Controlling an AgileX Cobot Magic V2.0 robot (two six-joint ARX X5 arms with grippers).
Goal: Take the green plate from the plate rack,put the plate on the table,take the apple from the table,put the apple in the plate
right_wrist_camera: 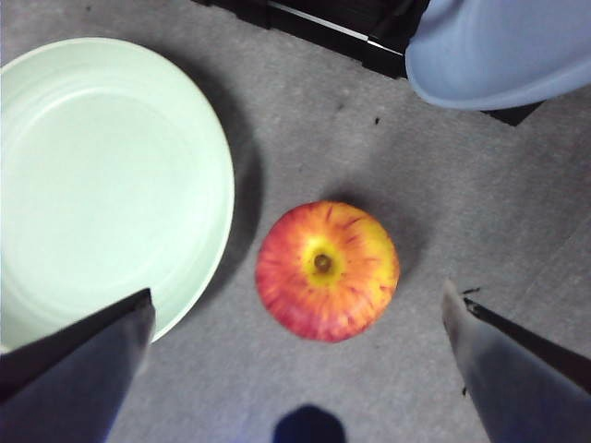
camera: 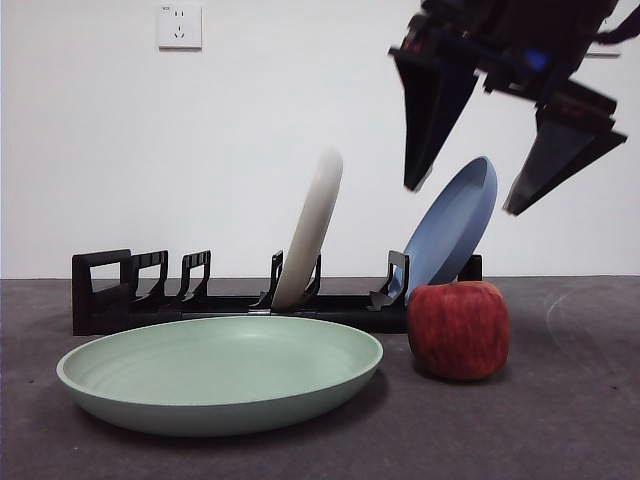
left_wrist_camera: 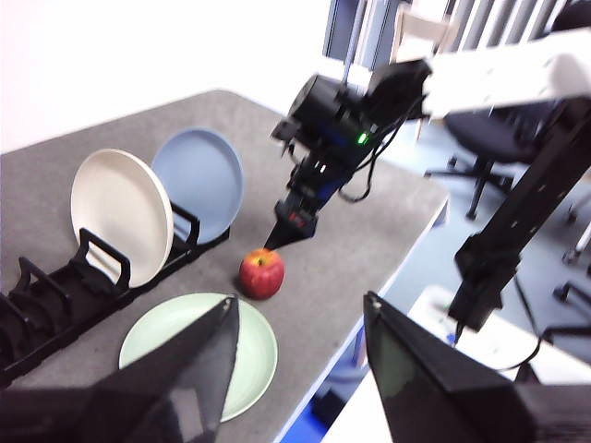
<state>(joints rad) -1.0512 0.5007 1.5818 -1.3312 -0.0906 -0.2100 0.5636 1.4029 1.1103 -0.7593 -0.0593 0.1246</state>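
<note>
Right wrist view: my right gripper (right_wrist_camera: pixel 300 318) hangs above the apple (right_wrist_camera: pixel 327 270), jaws spread wide, holding nothing; green plate (right_wrist_camera: pixel 102 175) just beside, blue plate (right_wrist_camera: pixel 499 46) near.

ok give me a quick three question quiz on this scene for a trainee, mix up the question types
1. True or false: the green plate is standing in the plate rack.
2. Multiple choice: where is the right pincer?
A. shut on the apple
B. open, above the apple
C. inside the green plate
3. Short answer: which two plates are in the rack?

Key
1. False. It lies flat on the table, in front of the rack.
2. B. Its jaws are spread on either side above the apple, which rests on the table beside the green plate. The left pincer is open and well back from the work.
3. The cream-white plate and the blue plate.
</note>
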